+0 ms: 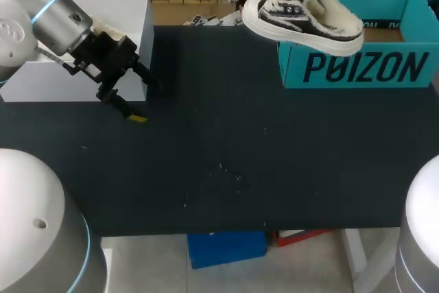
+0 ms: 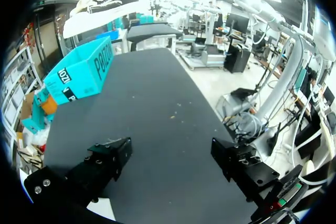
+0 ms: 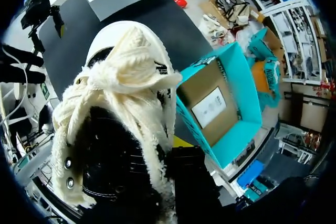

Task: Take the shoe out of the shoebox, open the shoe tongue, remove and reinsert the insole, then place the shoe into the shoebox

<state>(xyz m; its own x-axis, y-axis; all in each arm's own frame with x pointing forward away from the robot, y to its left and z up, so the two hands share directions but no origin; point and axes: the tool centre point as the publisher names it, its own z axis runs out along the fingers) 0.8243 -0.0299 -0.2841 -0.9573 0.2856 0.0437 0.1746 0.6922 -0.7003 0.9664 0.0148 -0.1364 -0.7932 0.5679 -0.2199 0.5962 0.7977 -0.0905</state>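
At nine o'clock the left arm [image 1: 62,29] hangs beside a white box [image 1: 103,18], jaws spread, seemingly waiting its turn. At one o'clock the right jaws pinch the sneaker [image 1: 302,22] aloft above the turquoise shoebox's [image 1: 357,68] left rim; dark worktop [image 1: 226,156] offers room toward six o'clock.

Bright, even light from above — shoe [image 1: 302,18] well lit, black table [image 1: 226,142] matte.
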